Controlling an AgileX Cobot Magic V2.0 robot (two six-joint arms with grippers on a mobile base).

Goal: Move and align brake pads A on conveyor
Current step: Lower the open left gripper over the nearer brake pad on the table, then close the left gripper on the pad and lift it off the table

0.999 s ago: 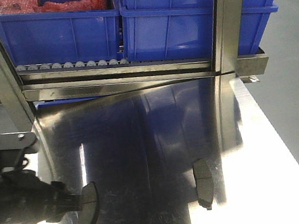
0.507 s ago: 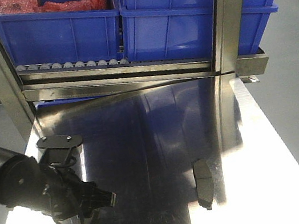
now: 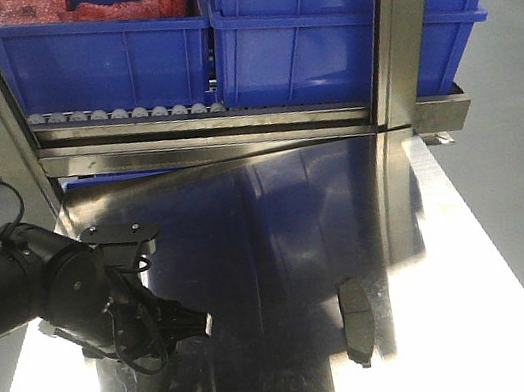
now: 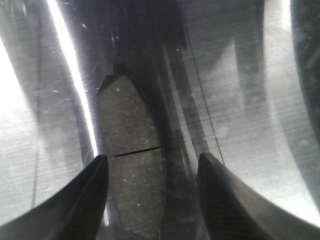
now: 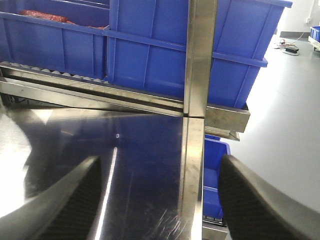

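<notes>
The left pincer (image 4: 152, 157) is open and points down at the table (image 3: 248, 229), a polished steel surface with strong reflections. Its two dark fingers (image 4: 82, 197) straddle one brake pad (image 4: 131, 150), which lies flat on the steel with its friction face up and its thin cross groove level with the fingertips. The left finger stands just beside the pad's edge. A visible gap separates the right finger from the pad, and the pad is not clamped. In the front-facing view the black left arm (image 3: 35, 292) reaches in from the left side of the table. A second brake pad (image 3: 356, 319) lies well apart from it, right of the table's centre, with its long axis running away from the camera. The right pincer (image 5: 160, 167) is open, its fingers spread wide with nothing between them, held up at the near side and pointing nearly level towards a far steel upright (image 5: 197, 100). Blue bins (image 3: 313, 24) sit on a roller rack (image 3: 125, 112) behind the table.
</notes>
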